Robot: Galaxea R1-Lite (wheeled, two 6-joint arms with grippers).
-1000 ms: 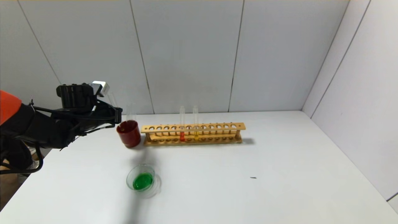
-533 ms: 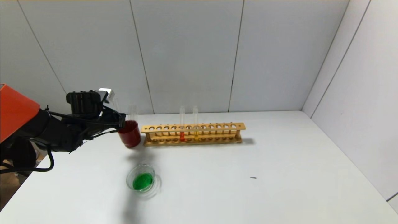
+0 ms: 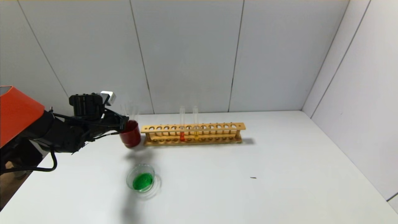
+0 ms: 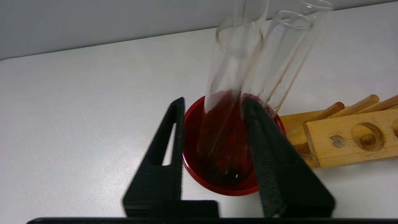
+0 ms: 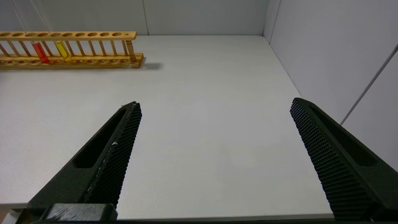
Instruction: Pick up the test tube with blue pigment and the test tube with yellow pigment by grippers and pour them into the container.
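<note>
Glass tubes [image 4: 230, 102] between left hand [image 4: 214, 149] fingers.

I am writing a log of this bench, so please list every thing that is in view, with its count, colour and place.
Table: one, white, under everything.
Rack: one, wooden, at the back of the table.
Yellow tube: one, clear with yellow liquid, upright in the rack.
Red-orange tube: one, clear with red-orange liquid, in the rack to the left of the yellow tube.
Cup: one, dark red, at the rack's left end.
Empty tubes: at least three, clear, leaning in the cup.
Glass dish: one, clear with green liquid, nearer than the cup.
Speck: one, dark, on the table at the right.
Left gripper: black, at the cup, jaws either side of one tube.
Right gripper: black, jaws wide apart, holding nothing.
</note>
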